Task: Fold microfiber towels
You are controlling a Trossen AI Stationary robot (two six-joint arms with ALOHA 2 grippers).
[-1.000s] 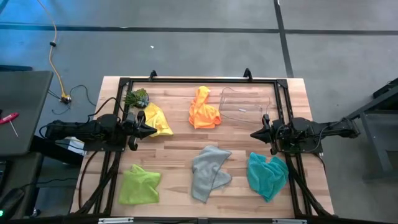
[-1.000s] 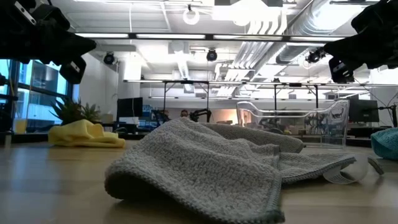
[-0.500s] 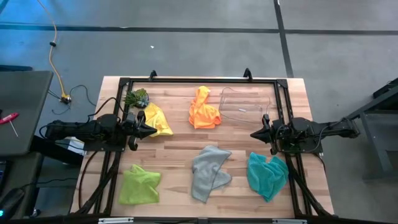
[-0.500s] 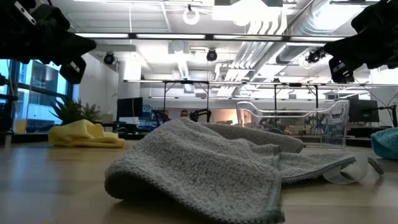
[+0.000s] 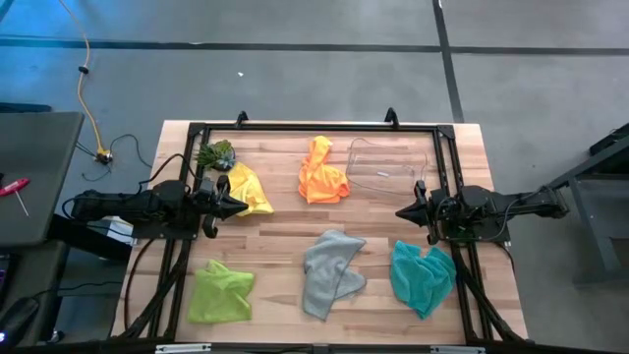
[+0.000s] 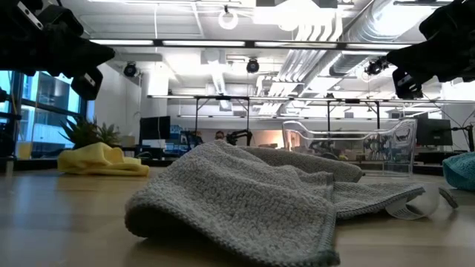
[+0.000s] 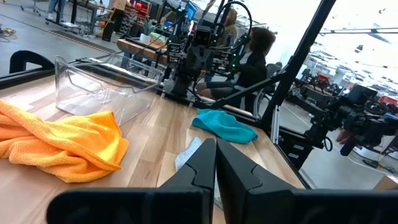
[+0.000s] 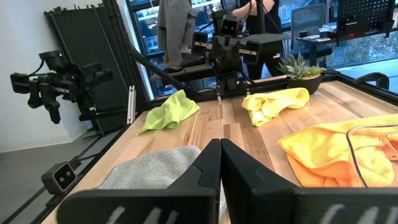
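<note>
Five towels lie crumpled on the desk [image 5: 285, 231] — yellow [image 5: 250, 190], orange [image 5: 322, 172], grey [image 5: 329, 271], lime [image 5: 220, 292], teal [image 5: 423, 274]. My left fingers [image 5: 239, 206] and right fingers [image 5: 403, 211] pressed together, empty. Low view only — grey towel blocks foreground.

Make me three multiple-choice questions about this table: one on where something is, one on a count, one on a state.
1. What lies right beside the small spiky plant?
A. the teal towel
B. the yellow towel
C. the grey towel

2. How many towels are on the table?
A. three
B. four
C. five

3. How is the left claw?
A. shut, holding nothing
B. shut on the orange towel
C. wide open

Answers:
1 B: the yellow towel touches the plant's corner.
2 C: yellow, orange towel, grey towel, lime towel and teal towel.
3 A: its wrist view shows the fingers pressed together, empty.
</note>
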